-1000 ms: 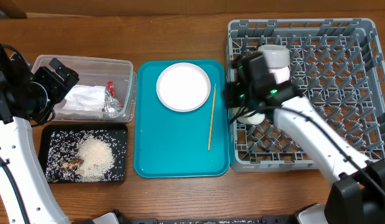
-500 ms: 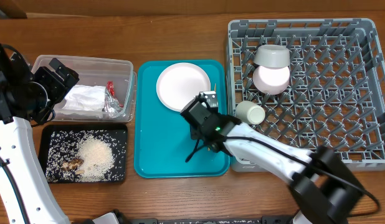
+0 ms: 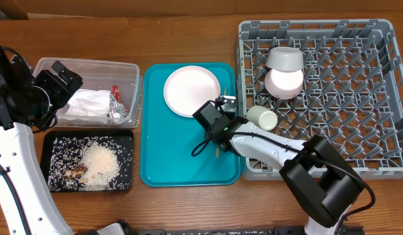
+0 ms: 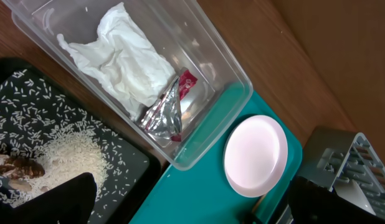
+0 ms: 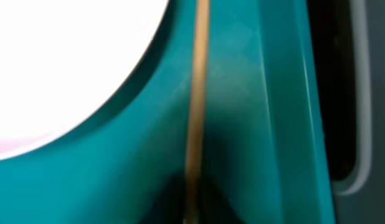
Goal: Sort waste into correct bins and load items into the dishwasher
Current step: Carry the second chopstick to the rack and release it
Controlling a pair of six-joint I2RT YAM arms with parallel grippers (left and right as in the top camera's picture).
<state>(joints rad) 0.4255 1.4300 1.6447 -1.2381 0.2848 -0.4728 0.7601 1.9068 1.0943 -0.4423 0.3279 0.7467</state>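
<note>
Teal tray (image 3: 169, 153) holds it all: plate (image 3: 192, 91) at its far end, right claw (image 3: 220, 112) low over the chopstick (image 5: 197, 93) by its right edge, plate just left-ahead; jaw nearly shut, hold unreadable.

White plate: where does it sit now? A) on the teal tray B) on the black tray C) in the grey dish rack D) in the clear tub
A: the white plate lies flat on the teal tray, left of the dish rack and outside it.
</note>
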